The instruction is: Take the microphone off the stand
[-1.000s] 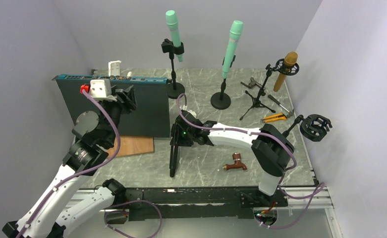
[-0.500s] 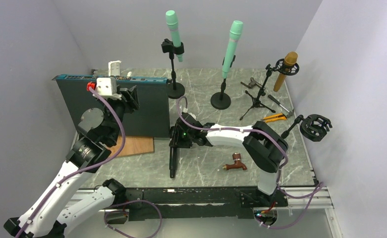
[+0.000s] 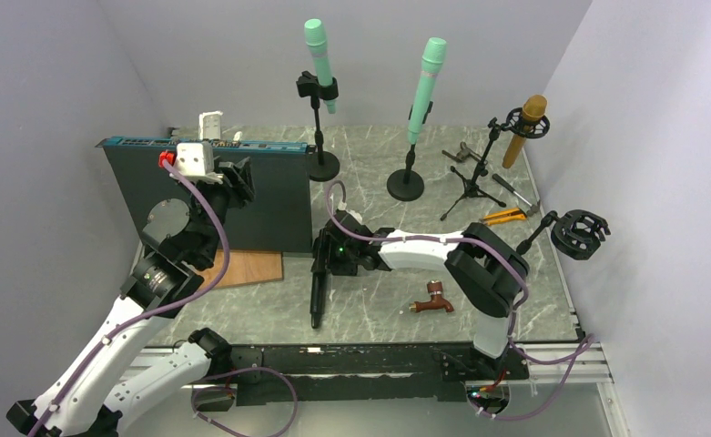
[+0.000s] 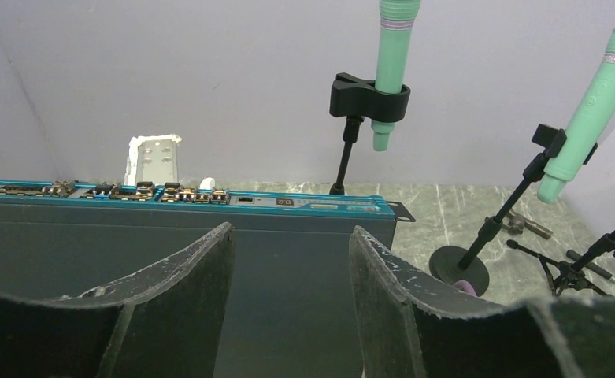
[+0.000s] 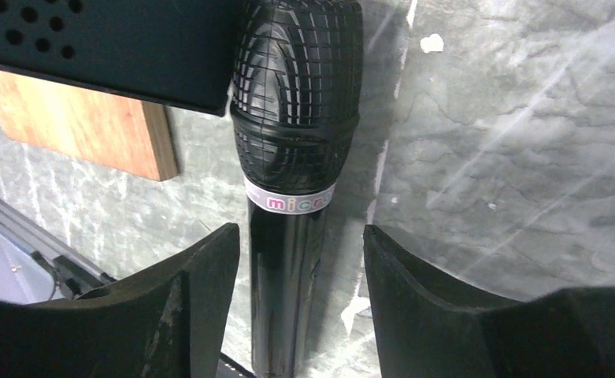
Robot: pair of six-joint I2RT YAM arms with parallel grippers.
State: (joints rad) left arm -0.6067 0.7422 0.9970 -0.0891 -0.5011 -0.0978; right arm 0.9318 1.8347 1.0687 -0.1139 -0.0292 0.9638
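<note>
A black microphone (image 3: 318, 284) lies flat on the marble table, its grille against the dark box; the right wrist view shows it (image 5: 296, 157) too. My right gripper (image 3: 326, 258) is open, its fingers (image 5: 201, 276) either side of the handle without pressing it. Two green microphones (image 3: 318, 55) (image 3: 427, 86) stand in clips on round-base stands at the back. A gold microphone (image 3: 526, 127) hangs in a tripod mount. My left gripper (image 3: 238, 177) is open and empty, raised by the dark box and facing the left green microphone (image 4: 390, 63).
A dark server box (image 3: 269, 196) stands on edge at the left, with a wooden board (image 3: 247, 269) in front. A brown tap (image 3: 433, 299) lies near the front. Hand tools (image 3: 506, 214) and an empty shock mount (image 3: 577, 234) are at the right.
My left gripper has barely moved near the top of the dark box. My right gripper has lowered slightly over the black microphone.
</note>
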